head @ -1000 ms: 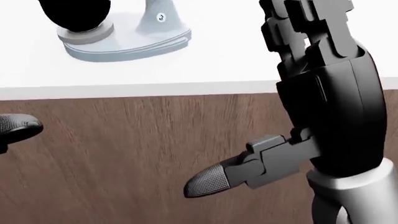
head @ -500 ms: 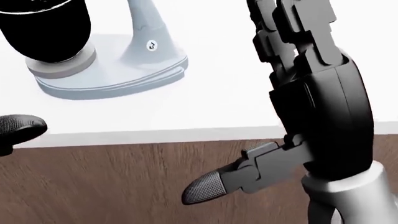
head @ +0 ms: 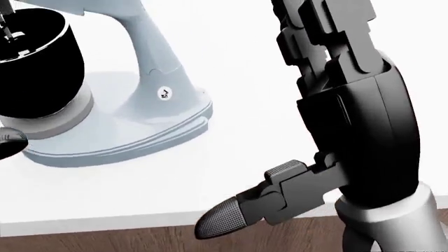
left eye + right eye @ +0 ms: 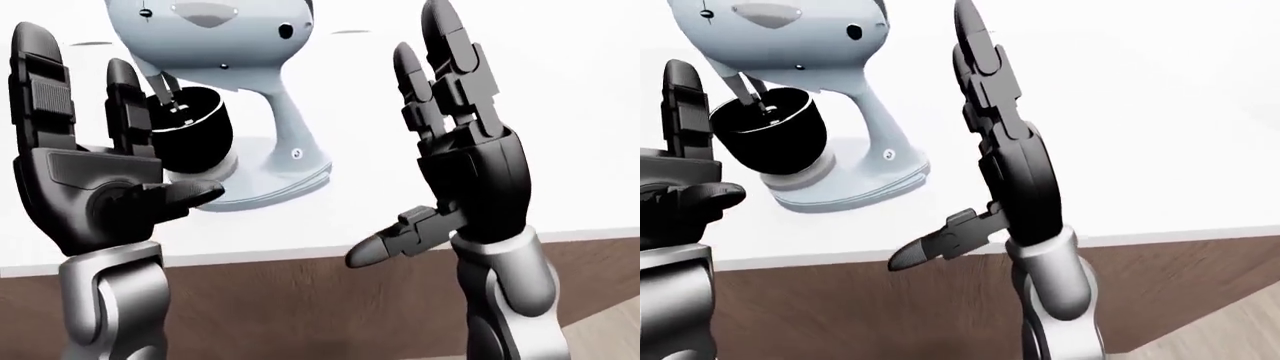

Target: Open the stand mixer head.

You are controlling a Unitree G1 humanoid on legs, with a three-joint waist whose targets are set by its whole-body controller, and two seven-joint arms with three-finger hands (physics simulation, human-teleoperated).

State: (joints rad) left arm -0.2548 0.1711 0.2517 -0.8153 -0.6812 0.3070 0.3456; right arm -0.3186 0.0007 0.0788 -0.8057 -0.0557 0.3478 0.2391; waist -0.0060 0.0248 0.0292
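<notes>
A pale blue-grey stand mixer (image 4: 290, 135) stands on a white counter (image 4: 560, 150), with its head (image 4: 205, 34) over a black bowl (image 4: 190, 135); a beater hangs into the bowl. My left hand (image 4: 100, 157) is raised and open at the left, in front of the bowl, holding nothing. My right hand (image 4: 450, 150) is raised and open to the right of the mixer, fingers up, thumb (image 3: 245, 207) pointing left, apart from the mixer. The head view shows the mixer's base (image 3: 126, 136), column and bowl.
The counter has a brown wooden face (image 4: 300, 315) below its white edge. A strip of light wood floor (image 4: 1240, 330) shows at the bottom right in the right-eye view. White counter surface spreads to the right of the mixer.
The whole head view has shifted: the mixer and counter edge have slid down the picture and grown larger, so the camera has moved up or closer. The right hand keeps its open pose.
</notes>
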